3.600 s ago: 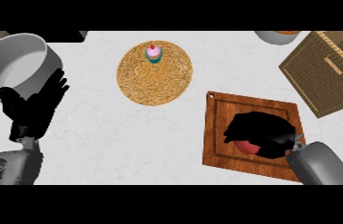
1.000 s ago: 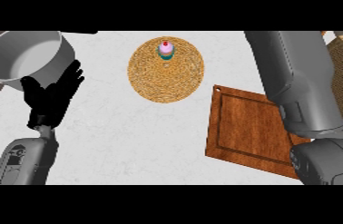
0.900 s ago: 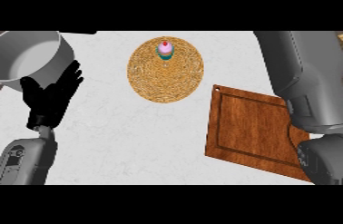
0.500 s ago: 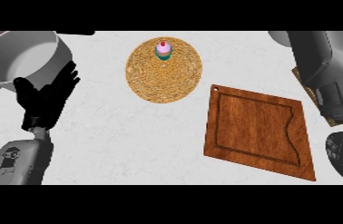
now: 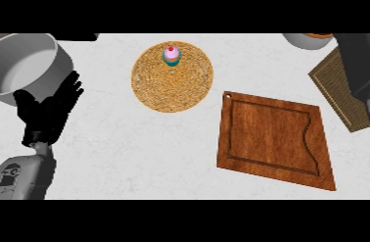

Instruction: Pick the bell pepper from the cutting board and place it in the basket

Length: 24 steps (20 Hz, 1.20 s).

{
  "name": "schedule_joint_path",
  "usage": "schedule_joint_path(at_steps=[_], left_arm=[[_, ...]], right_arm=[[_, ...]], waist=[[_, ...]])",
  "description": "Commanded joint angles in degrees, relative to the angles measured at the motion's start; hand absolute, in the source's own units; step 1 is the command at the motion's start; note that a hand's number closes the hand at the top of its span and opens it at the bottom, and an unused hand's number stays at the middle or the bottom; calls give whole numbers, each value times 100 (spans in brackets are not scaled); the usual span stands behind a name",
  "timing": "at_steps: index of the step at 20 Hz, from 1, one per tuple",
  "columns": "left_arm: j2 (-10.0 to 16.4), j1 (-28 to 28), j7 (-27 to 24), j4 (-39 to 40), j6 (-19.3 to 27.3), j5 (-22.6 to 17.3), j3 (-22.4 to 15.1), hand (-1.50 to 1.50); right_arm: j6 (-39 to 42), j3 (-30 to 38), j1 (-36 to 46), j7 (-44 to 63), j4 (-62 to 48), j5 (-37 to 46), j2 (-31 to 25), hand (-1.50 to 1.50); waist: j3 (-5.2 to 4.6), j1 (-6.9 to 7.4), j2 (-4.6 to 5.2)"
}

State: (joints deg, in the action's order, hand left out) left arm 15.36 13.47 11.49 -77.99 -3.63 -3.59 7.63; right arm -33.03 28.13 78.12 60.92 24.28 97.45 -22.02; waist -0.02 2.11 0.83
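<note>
The wooden cutting board (image 5: 274, 138) lies at the right of the counter with nothing on it. No bell pepper shows anywhere. The brown woven basket (image 5: 334, 91) sits at the right edge, partly cut off and partly covered by my grey right forearm (image 5: 356, 60). My right hand is out of the picture. At the left, beside a pot, my left hand (image 5: 48, 113) rests open with its fingers up and holds nothing.
A large grey pot (image 5: 25, 67) stands at the far left, just above my left hand. A round woven mat (image 5: 173, 84) with a small pink-topped cupcake (image 5: 171, 55) lies at top centre. A bowl (image 5: 309, 40) shows at the top right.
The right hand was shut on the red pepper on the board; it lifted off, and the arm has swung right, nearly out of view. The board is now bare. The left hand stays put.
</note>
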Motion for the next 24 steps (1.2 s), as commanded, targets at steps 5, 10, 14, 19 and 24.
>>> schedule_joint_path(at_steps=[5,10,14,19,24], left_arm=[[-67,75,229,-195,117,-18,32,0],[-39,-262,186,-475,52,9,13,0],[55,-131,180,-311,-89,-27,34,0],[136,-337,-163,-35,-260,-137,249,0],[36,152,-27,246,-95,-64,239,0]], right_arm=[[-1012,355,-645,-23,-63,-382,-127,150],[-1390,537,-1155,-440,-102,-682,-312,150],[-1761,627,-1248,608,199,-306,-473,-150],[-1885,687,-1601,-71,-52,-640,-442,-150],[-2100,645,-1398,-769,79,-1072,-478,-150]], waist=[[7,-36,-16],[10,-31,-24],[8,-2,-3],[6,-42,-22],[5,-103,-27]])
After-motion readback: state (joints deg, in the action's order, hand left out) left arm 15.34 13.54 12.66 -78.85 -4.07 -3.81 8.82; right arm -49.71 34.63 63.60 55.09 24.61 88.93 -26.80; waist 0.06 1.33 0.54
